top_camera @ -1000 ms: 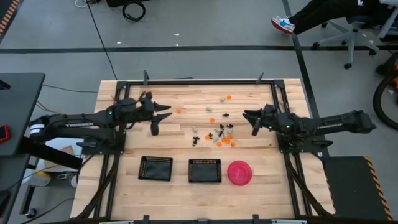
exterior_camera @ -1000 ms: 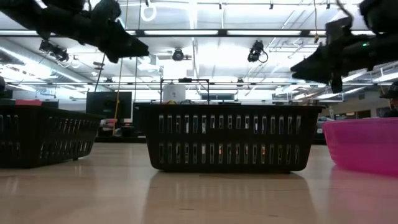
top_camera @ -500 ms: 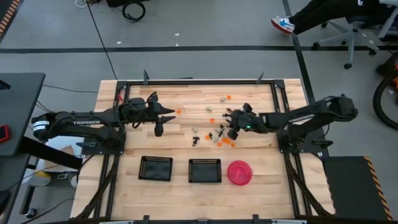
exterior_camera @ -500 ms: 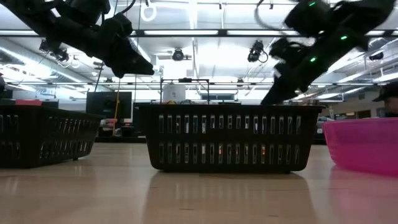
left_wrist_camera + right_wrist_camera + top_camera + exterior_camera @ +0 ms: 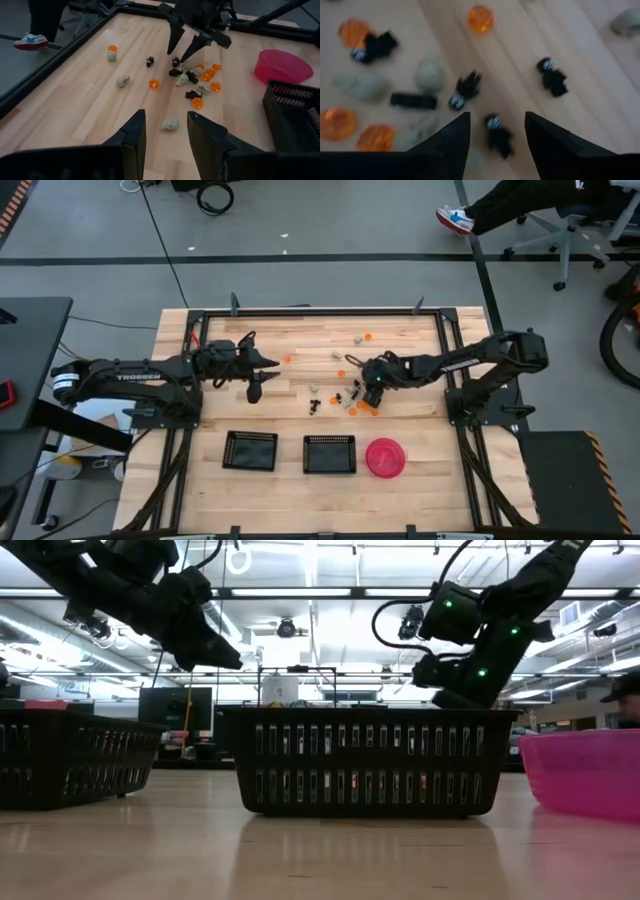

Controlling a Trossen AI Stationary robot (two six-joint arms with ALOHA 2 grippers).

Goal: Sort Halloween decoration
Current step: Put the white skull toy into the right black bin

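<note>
**Right end effector over the trinket cluster, fingers spread**

High view: right end effector [image 5: 372, 379] sits at the trinkets [image 5: 352, 396] on the counter [image 5: 400, 330], cluster at its 7 o'clock. Left end effector [image 5: 258, 371] waits well apart at 9 o'clock.

Left wrist view: left fingers parted, empty.

Right wrist view: a black trinket [image 5: 499, 134] lies between the spread right fingers [image 5: 451, 136], long axis toward 5 o'clock. Right arm is nearer.

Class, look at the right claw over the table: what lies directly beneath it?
Beneath the open right claw lies a black trinket on bare wood, amid orange and pale pieces. Whatever the fingers cover is hidden.
</note>
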